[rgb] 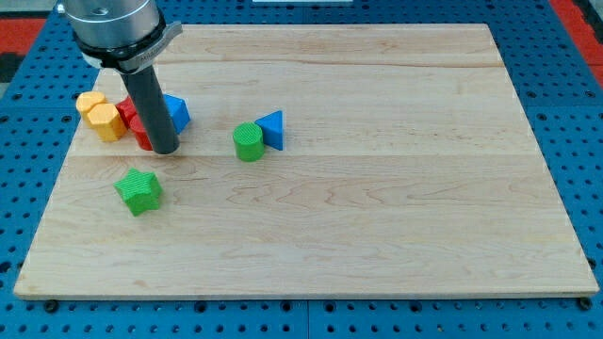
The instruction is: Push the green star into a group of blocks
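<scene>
The green star [138, 190] lies alone at the view's lower left of the wooden board [377, 188]. My tip [163, 149] rests on the board just above and to the right of the star, apart from it. Right behind the rod is a cluster at the view's left: two yellow blocks [101, 116], two red blocks [133, 121] partly hidden by the rod, and a blue block [176, 112]. A green cylinder [249, 142] touches a blue triangle [271, 129] nearer the middle.
The board lies on a blue perforated table [575, 113]. The board's left edge runs close to the yellow blocks and the star. The arm's metal housing [111, 24] fills the view's top left.
</scene>
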Controlling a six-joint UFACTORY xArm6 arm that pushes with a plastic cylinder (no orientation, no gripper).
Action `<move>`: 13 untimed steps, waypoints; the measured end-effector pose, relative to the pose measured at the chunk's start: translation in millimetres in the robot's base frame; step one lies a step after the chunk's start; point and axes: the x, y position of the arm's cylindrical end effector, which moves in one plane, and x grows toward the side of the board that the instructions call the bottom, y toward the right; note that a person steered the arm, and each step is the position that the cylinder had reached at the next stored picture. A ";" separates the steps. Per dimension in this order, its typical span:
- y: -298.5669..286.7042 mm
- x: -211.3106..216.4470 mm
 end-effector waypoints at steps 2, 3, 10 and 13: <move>68.5 84.0; 32.1 100.0; -34.7 23.9; -29.4 17.5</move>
